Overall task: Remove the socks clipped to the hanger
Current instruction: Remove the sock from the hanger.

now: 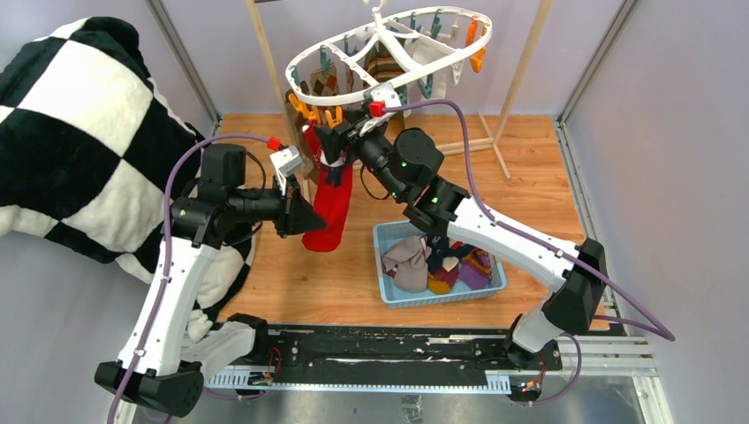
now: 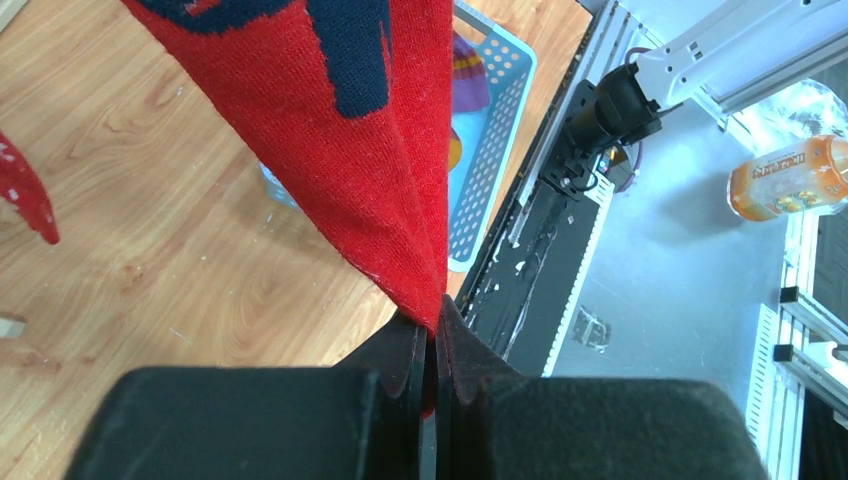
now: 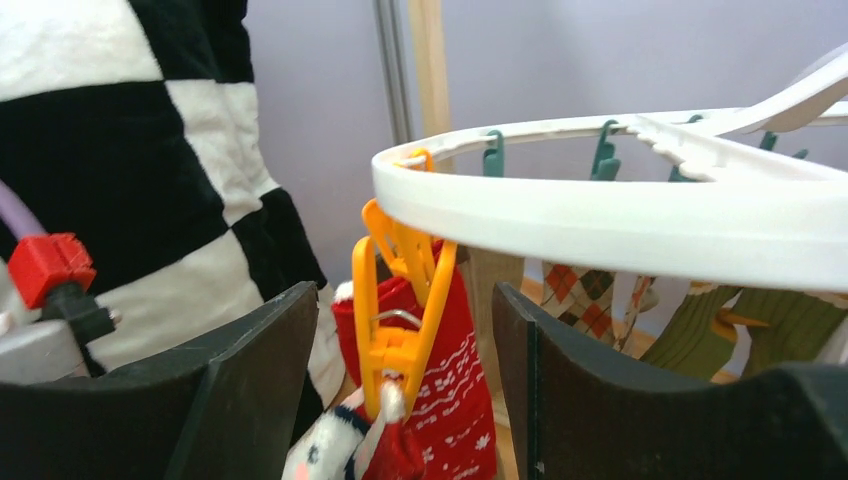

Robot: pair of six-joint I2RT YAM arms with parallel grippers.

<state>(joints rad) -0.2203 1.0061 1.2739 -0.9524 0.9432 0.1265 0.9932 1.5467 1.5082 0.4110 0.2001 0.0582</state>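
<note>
L gripper (image 2: 432, 330) jaws pinch red sock (image 2: 350, 150) end to tension it; R gripper (image 3: 405, 330) jaws open astride orange clip (image 3: 395, 270) on hanger (image 3: 600, 215), prob. to squeeze it.

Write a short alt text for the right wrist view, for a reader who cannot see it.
The open right gripper straddles, without touching, an orange clip hanging from the white hanger rim, with red socks at it. A checked blanket fills the left background.
</note>
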